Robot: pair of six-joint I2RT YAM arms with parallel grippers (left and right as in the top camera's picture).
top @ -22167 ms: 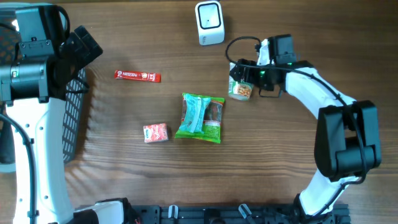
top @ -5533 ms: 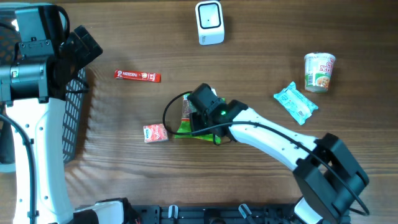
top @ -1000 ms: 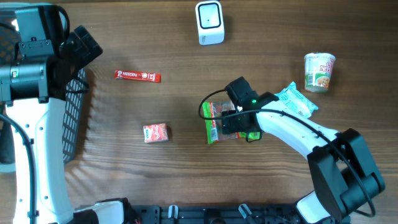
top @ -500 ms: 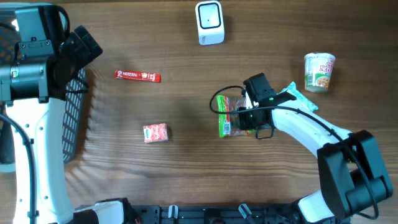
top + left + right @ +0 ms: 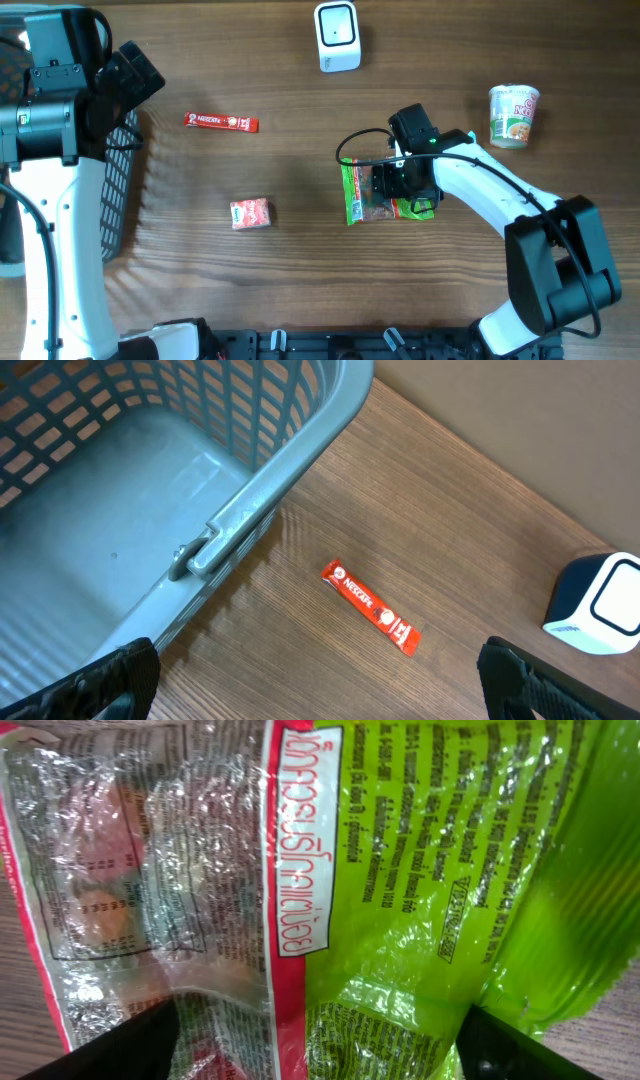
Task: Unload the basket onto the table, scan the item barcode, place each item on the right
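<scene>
Scanner (image 5: pixel 337 36) at the far side; snack bag (image 5: pixel 385 195) before it, slightly right — cup (image 5: pixel 514 115) further right, stick sachet (image 5: pixel 221 122) and small packet (image 5: pixel 250 213) to the left, basket (image 5: pixel 122 200) leftmost.

The wooden surface (image 5: pixel 300 300) carried it all. From the white scanner (image 5: pixel 337 37): a red coffee stick (image 5: pixel 221 122) lay off to its left, a small pink packet (image 5: pixel 250 214) further toward the robot, the green snack bag (image 5: pixel 385 195) crumpled between the right gripper's jaws, nearer the robot and slightly right. A noodle cup (image 5: pixel 514 115) lay on its side well right of it, and a grey basket (image 5: pixel 122 200) sat far left.

Left arm (image 5: pixel 40 230) at left side, jaws wide apart; right arm (image 5: pixel 482 183) stretched inward, jaws spread, facing down.
</scene>
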